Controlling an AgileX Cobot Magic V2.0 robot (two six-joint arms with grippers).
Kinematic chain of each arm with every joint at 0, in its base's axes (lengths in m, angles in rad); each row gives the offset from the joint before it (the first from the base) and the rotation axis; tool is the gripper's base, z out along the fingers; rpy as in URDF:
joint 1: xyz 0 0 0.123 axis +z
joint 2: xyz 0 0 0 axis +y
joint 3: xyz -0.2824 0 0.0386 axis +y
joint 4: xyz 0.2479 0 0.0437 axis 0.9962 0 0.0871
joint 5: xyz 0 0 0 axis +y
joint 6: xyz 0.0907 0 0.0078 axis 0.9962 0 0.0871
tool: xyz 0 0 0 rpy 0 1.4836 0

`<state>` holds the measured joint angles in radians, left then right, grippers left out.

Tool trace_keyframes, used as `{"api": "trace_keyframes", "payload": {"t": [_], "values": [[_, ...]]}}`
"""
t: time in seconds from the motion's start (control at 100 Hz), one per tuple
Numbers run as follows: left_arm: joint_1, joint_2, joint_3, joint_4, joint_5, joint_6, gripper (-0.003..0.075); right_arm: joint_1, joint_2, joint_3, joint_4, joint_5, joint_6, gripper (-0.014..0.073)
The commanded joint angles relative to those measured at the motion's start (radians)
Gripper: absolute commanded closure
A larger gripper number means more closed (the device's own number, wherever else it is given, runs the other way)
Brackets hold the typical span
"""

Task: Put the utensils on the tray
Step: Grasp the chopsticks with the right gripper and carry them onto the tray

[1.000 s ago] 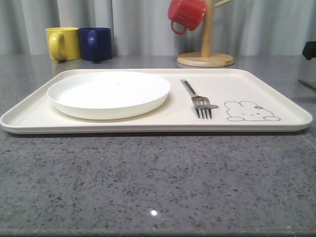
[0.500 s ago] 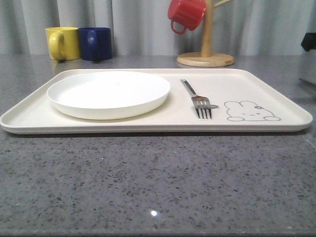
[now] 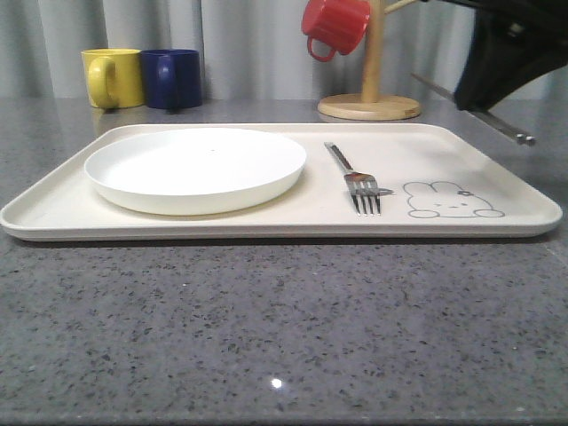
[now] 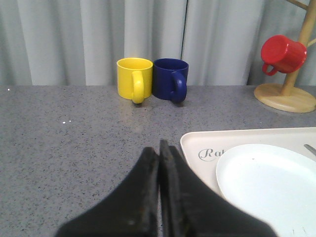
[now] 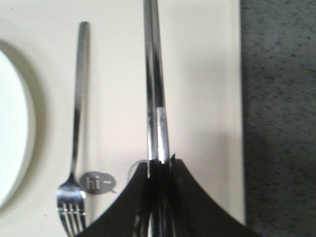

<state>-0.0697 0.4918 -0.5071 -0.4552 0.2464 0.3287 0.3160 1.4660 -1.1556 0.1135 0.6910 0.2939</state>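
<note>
The cream tray point(image 3: 266, 229) lies across the table, with a rabbit drawing point(image 3: 453, 201) at its front right. A silver fork point(image 3: 353, 174) lies on it, right of the white plate, tines toward the front. My right gripper point(image 3: 479, 102) hangs above the tray's right end, shut on a pair of silver chopsticks point(image 3: 513, 133). In the right wrist view the chopsticks point(image 5: 154, 84) run straight out from the gripper point(image 5: 159, 165), parallel to the fork point(image 5: 78, 123), above the tray point(image 5: 207, 74). My left gripper point(image 4: 159, 148) is shut and holds nothing, beside the tray's point(image 4: 195, 140) left end.
A round white plate point(image 3: 195, 167) takes up the tray's left half. A yellow mug point(image 3: 113, 77) and a blue mug point(image 3: 172, 78) stand at the back left. A wooden mug tree point(image 3: 370, 105) with a red mug point(image 3: 335, 25) stands behind the tray.
My right arm has swung in from the right edge of the front view, carrying the chopsticks over the tray's right end. Fork, plate and tray have not moved.
</note>
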Motion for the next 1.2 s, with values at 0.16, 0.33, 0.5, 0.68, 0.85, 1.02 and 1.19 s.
{"api": "trace_keyframes", "payload": {"t": [0.16, 0.33, 0.5, 0.68, 0.85, 1.02, 1.19], "values": [[-0.003, 0.004, -0.029, -0.013, -0.080, -0.003, 0.0739, 0.086, 0.041, -0.026, 0.002, -0.160, 0.061, 0.0651], [-0.003, 0.004, -0.029, -0.013, -0.080, -0.003, 0.0739, 0.093, 0.081, -0.026, 0.002, -0.178, 0.073, 0.0651], [-0.003, 0.004, -0.029, -0.013, -0.080, -0.003, 0.0739, 0.093, 0.108, -0.026, 0.001, -0.182, 0.073, 0.0651], [-0.003, 0.004, -0.029, -0.013, -0.080, -0.003, 0.0739, 0.093, 0.121, -0.026, -0.006, -0.185, 0.073, 0.0651], [-0.003, 0.004, -0.029, -0.013, -0.080, -0.003, 0.0739, 0.093, 0.138, -0.026, -0.008, -0.174, 0.073, 0.0651], [-0.003, 0.004, -0.029, -0.013, -0.080, -0.003, 0.0739, 0.093, 0.158, -0.026, -0.008, -0.158, 0.073, 0.0649], [-0.003, 0.004, -0.029, -0.013, -0.080, -0.003, 0.0739, 0.093, 0.162, -0.026, -0.008, -0.154, 0.073, 0.0559]]}}
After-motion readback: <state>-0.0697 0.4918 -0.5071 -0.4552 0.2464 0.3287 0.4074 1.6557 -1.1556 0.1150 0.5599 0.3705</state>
